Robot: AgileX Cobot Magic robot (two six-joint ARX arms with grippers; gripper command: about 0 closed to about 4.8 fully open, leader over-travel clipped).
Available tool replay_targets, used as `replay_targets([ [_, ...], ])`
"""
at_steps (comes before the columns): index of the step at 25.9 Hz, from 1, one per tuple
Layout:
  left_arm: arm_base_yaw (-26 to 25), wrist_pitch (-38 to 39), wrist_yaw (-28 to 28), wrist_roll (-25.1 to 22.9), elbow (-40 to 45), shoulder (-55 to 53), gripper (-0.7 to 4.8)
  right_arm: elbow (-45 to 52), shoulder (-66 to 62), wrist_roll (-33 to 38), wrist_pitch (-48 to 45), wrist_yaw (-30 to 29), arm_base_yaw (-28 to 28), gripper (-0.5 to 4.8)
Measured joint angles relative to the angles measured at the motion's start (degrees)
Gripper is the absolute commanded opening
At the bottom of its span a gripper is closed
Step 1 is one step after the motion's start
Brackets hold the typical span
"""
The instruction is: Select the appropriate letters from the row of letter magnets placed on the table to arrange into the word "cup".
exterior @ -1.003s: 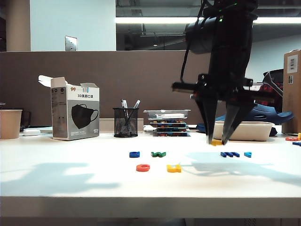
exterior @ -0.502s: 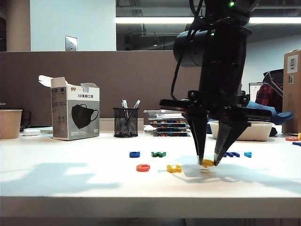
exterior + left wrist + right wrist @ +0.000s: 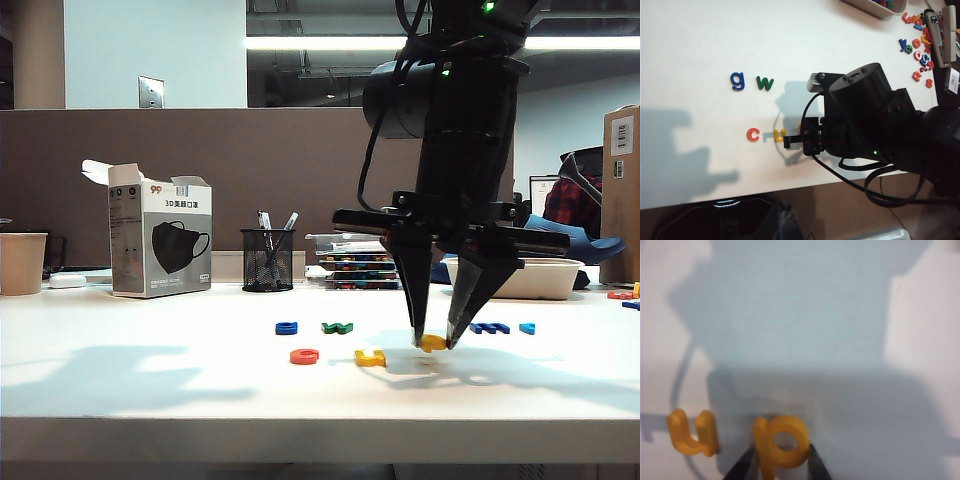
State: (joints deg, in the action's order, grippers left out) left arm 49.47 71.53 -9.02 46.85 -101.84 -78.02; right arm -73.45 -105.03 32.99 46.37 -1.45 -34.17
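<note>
- Two hands: the right hand (image 3: 433,345) pinches the yellow "p" (image 3: 781,442) at the desk (image 3: 150,380), just beside the yellow "u" (image 3: 692,432), with the red-orange "c" (image 3: 753,134) beyond it.
- Left hand is out of sight.

Table (image 3: 150,380): white. Red-orange "c" (image 3: 304,356), yellow "u" (image 3: 369,357), yellow "p" (image 3: 433,343). Far row, left to right: blue "g" (image 3: 286,327), green "w" (image 3: 337,327), dark blue letter (image 3: 490,327), cyan letter (image 3: 526,328). Right gripper (image 3: 432,342): black. Mask box (image 3: 160,238), far left: white and grey with a black mask picture. Pen cup (image 3: 267,260): black mesh.
</note>
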Motion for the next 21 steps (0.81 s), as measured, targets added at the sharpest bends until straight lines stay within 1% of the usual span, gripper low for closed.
replay_targets([
  [21, 0.0, 0.0, 0.0, 0.0, 0.0, 0.0, -0.05, 0.6, -1.4, 0.9, -0.5, 0.0, -0.1, 1.17],
])
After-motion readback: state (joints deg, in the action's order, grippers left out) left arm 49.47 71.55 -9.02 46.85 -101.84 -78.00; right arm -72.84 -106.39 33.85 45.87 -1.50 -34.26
